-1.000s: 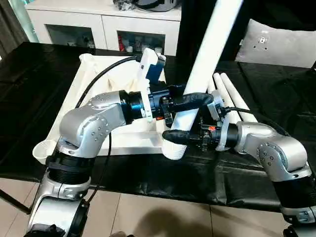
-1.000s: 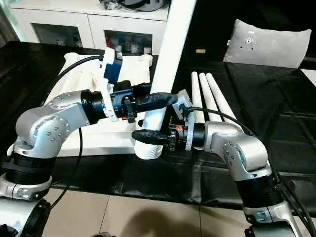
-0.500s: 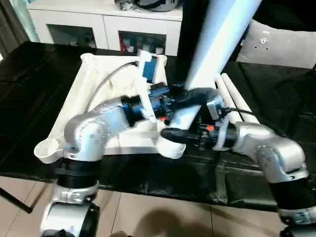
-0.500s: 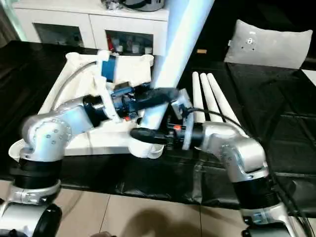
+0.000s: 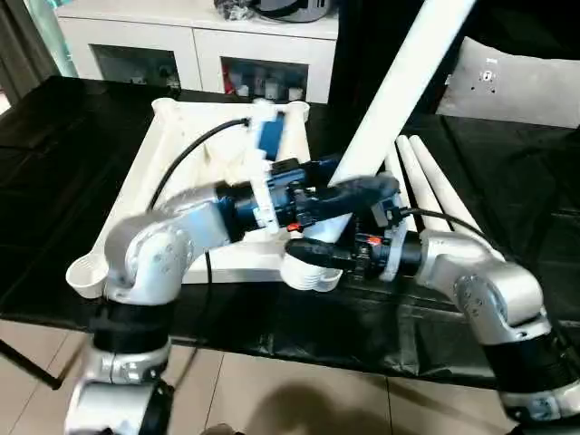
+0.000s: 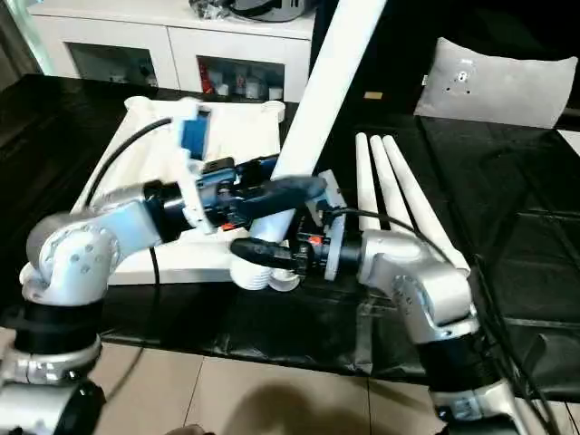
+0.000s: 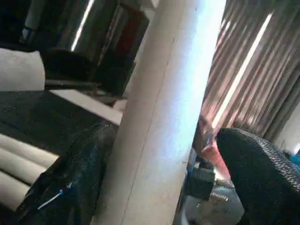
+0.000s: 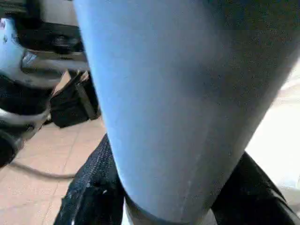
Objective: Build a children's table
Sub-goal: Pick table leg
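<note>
The white table top (image 5: 172,181) lies underside up on the black-covered table. One white leg (image 5: 408,82) is held tilted beside the near right corner socket (image 5: 308,272). My left gripper (image 5: 358,188) reaches in from the left, higher on the leg than my right one. In the left wrist view the leg (image 7: 159,117) touches one finger (image 7: 70,178), with a gap to the other finger (image 7: 253,173), so it is open. My right gripper (image 5: 313,246) comes from the right just above the socket. It is shut on the leg (image 8: 178,93), with fingers (image 8: 89,197) pressed on both sides.
Three spare white legs (image 5: 435,195) lie side by side on the black cover to the right of the top. A grey-white cushion (image 5: 517,82) rests at the back right. A white cabinet (image 5: 190,45) stands behind the table. The table's front edge runs just below my forearms.
My left forearm has swung and its elbow has dropped closer to the table top. The leg leans a little more to the right. The right gripper keeps its hold near the socket.
</note>
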Robot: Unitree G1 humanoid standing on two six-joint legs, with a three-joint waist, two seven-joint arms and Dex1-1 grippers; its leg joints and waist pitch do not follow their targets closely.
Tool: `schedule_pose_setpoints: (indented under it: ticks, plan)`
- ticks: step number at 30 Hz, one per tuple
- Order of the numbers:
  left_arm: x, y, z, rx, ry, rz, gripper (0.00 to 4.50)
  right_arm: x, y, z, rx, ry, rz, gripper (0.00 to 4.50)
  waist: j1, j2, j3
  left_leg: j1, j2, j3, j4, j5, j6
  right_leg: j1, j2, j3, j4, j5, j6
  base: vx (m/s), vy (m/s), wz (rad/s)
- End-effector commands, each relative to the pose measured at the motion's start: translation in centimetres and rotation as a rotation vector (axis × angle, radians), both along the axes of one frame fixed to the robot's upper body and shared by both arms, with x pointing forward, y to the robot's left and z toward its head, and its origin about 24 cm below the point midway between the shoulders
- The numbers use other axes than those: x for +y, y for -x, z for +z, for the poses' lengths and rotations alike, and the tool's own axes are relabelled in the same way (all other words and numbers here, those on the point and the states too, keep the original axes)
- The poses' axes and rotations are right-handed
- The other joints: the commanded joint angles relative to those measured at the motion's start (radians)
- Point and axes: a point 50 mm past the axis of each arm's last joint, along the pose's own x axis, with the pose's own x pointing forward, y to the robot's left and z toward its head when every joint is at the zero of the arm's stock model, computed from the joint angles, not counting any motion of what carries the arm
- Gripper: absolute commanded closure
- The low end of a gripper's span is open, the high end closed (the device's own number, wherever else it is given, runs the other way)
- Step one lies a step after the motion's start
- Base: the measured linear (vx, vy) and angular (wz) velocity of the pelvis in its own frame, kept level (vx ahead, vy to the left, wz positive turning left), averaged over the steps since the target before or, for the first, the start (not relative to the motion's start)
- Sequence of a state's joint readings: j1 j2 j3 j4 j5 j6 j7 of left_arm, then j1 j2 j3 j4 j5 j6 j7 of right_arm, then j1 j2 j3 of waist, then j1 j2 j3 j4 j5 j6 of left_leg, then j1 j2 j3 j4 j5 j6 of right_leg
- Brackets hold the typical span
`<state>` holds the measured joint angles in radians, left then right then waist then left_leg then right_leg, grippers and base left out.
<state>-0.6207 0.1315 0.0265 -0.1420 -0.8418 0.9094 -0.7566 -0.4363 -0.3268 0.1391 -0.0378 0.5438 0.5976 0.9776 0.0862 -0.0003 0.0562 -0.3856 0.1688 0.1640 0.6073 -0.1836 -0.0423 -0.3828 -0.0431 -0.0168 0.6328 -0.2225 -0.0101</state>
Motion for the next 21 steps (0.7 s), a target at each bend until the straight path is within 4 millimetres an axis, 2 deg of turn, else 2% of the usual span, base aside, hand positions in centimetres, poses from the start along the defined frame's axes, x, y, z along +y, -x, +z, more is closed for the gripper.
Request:
schedule_pose_setpoints:
  ticks: [1, 2, 3, 5, 7, 8, 10, 11, 13, 14, 15, 16, 17, 19, 20, 21]
  plan:
    - [-0.9, 1.8, 2.9, -0.056, 0.226, -0.149, 0.08, -0.7, -0.6, -0.8, 0.055, -0.007, -0.154, 2.59, -0.001, 0.009, -0.070, 0.019, 0.049, -0.010, -0.059, -0.089, 0.010, 0.048, -0.080, 0.036, -0.066, 0.013, -0.248, 0.000, 0.000, 0.00]
    - [-0.6, 1.8, 3.1, -0.033, 0.267, -0.146, 0.03, -0.7, -0.5, -0.8, 0.072, -0.026, -0.161, 2.59, -0.001, 0.006, -0.070, 0.020, 0.049, -0.010, -0.059, -0.093, 0.008, 0.048, -0.080, 0.036, -0.066, 0.018, -0.254, 0.000, 0.000, 0.00]
    - [-0.5, 1.8, 3.1, -0.026, 0.276, -0.146, 0.03, -0.7, -0.5, -0.7, 0.078, -0.032, -0.161, 2.59, -0.002, 0.007, -0.072, 0.021, 0.048, -0.013, -0.060, -0.098, 0.009, 0.050, -0.077, 0.034, -0.066, 0.025, -0.257, 0.000, 0.000, 0.00]
    - [-0.3, 1.2, 2.9, -0.003, 0.287, -0.094, 0.00, -0.6, -0.1, -0.4, 0.084, -0.063, -0.160, 2.59, -0.004, 0.011, -0.068, 0.022, 0.048, -0.013, -0.062, -0.108, 0.011, 0.048, -0.073, 0.034, -0.069, 0.014, -0.249, 0.000, 0.000, 0.00]
    - [-0.2, 0.4, 2.5, 0.018, 0.295, -0.027, 0.00, -0.7, 0.4, -0.2, 0.088, -0.098, -0.163, 2.59, 0.000, 0.008, -0.066, 0.022, 0.048, -0.012, -0.065, -0.122, 0.003, 0.049, -0.077, 0.036, -0.076, -0.035, -0.231, 0.000, 0.000, 0.00]
    - [0.0, -0.1, 2.1, 0.015, 0.275, 0.018, 0.00, -0.9, 0.6, -0.4, 0.087, -0.106, -0.177, 2.59, 0.002, 0.014, -0.066, 0.022, 0.049, -0.013, -0.065, -0.125, 0.000, 0.048, -0.078, 0.036, -0.076, -0.040, -0.226, 0.000, 0.000, 0.00]
    - [0.2, -0.5, 1.7, 0.000, 0.239, 0.073, 0.00, -1.1, 0.8, -0.5, 0.082, -0.108, -0.202, 2.59, -0.004, 0.010, -0.069, 0.019, 0.048, -0.015, -0.066, -0.121, -0.002, 0.052, -0.078, 0.035, -0.075, -0.041, -0.202, 0.000, 0.000, 0.00]
    - [0.2, -0.7, 1.5, -0.017, 0.195, 0.104, 0.00, -1.5, 0.8, -0.5, 0.071, -0.099, -0.232, 2.59, -0.003, 0.015, -0.067, 0.019, 0.049, -0.017, -0.069, -0.121, 0.000, 0.050, -0.078, 0.035, -0.078, -0.048, -0.193, 0.000, 0.000, 0.00]
    - [0.8, -1.6, 0.8, -0.045, 0.048, 0.203, 0.00, -2.5, 0.3, -0.3, 0.040, -0.058, -0.355, 2.59, -0.010, 0.013, -0.065, 0.020, 0.048, -0.017, -0.071, -0.128, -0.012, 0.047, -0.077, 0.036, -0.081, -0.086, -0.165, 0.000, 0.000, 0.00]
    - [0.8, -1.7, 0.7, -0.047, 0.038, 0.208, 0.00, -2.5, 0.3, -0.3, 0.038, -0.054, -0.361, 2.59, -0.012, 0.013, -0.064, 0.021, 0.046, -0.015, -0.070, -0.139, -0.016, 0.046, -0.076, 0.037, -0.083, -0.106, -0.160, 0.000, 0.000, 0.00]
    - [1.3, -2.4, 0.2, -0.084, -0.070, 0.253, 0.00, -3.0, -0.3, -0.4, 0.027, -0.008, -0.425, 2.59, -0.011, 0.011, -0.064, 0.024, 0.045, -0.015, -0.070, -0.143, -0.022, 0.044, -0.076, 0.038, -0.088, -0.146, -0.148, 0.000, 0.000, 0.00]
    - [1.3, -2.4, 0.2, -0.084, -0.070, 0.253, 0.00, -3.0, -0.3, -0.4, 0.027, -0.008, -0.425, 2.59, -0.011, 0.011, -0.064, 0.024, 0.045, -0.015, -0.070, -0.143, -0.022, 0.044, -0.076, 0.038, -0.088, -0.146, -0.148, 0.000, 0.000, 0.00]
    - [2.6, -3.1, -0.9, -0.141, -0.211, 0.287, 0.00, -3.7, -1.1, -1.0, 0.021, 0.067, -0.546, 2.59, -0.018, 0.021, -0.065, 0.024, 0.044, -0.014, -0.071, -0.140, -0.041, 0.039, -0.073, 0.038, -0.087, -0.160, -0.132, 0.000, 0.000, 0.00]
    - [3.4, -3.2, -1.4, -0.154, -0.253, 0.297, 0.00, -3.9, -1.3, -1.4, 0.006, 0.103, -0.585, 2.59, -0.022, 0.022, -0.065, 0.024, 0.043, -0.014, -0.073, -0.146, -0.053, 0.039, -0.071, 0.038, -0.085, -0.152, -0.133, 0.000, 0.000, 0.00]
    - [4.4, -3.5, -2.3, -0.202, -0.359, 0.329, 0.00, -4.1, -1.4, -1.7, -0.017, 0.138, -0.628, 2.59, -0.023, 0.025, -0.069, 0.022, 0.044, -0.016, -0.072, -0.128, -0.059, 0.040, -0.073, 0.037, -0.079, -0.105, -0.143, 0.000, 0.000, 0.00]
    - [4.8, -3.6, -2.7, -0.223, -0.411, 0.339, 0.00, -4.1, -1.5, -1.7, -0.019, 0.137, -0.642, 2.59, -0.025, 0.035, -0.071, 0.023, 0.044, -0.017, -0.071, -0.116, -0.062, 0.040, -0.072, 0.036, -0.072, -0.052, -0.154, 0.000, 0.000, 0.00]
